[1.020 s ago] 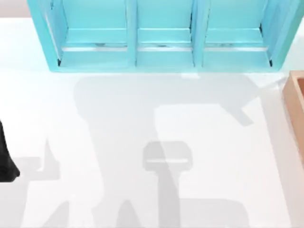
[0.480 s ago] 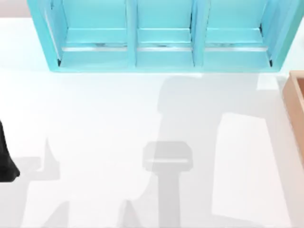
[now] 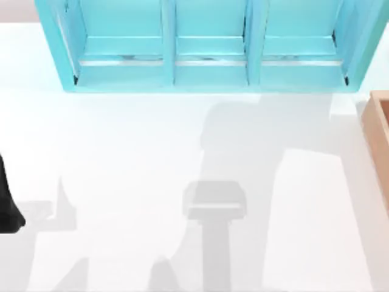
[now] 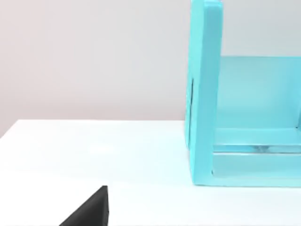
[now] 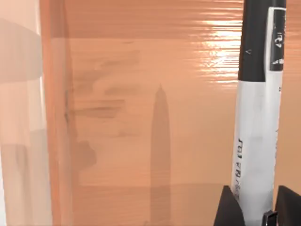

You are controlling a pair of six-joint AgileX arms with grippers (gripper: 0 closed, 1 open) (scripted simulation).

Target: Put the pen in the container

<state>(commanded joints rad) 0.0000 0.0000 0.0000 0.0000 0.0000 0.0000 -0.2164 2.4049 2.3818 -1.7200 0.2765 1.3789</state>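
White table (image 3: 121, 158) with teal shelf unit (image 3: 206, 48) along its far edge; tan container (image 3: 378, 137) at the right edge. Right gripper (image 5: 256, 207), fingers closed on the pen (image 5: 257, 117), holds it over the container's wooden floor. Left arm (image 3: 7, 207) parked at the left edge; whether its fingers are open cannot be told.

Left AgileX arm's black gripper (image 3: 7, 204) parked at the worktop's left edge, one dark corner of it in the left wrist view, right gripper's (image 5: 256, 207) black fingers (image 5: 231, 209) apparently clamped either side of the slim white-and-black marker pen (image 5: 257, 117)
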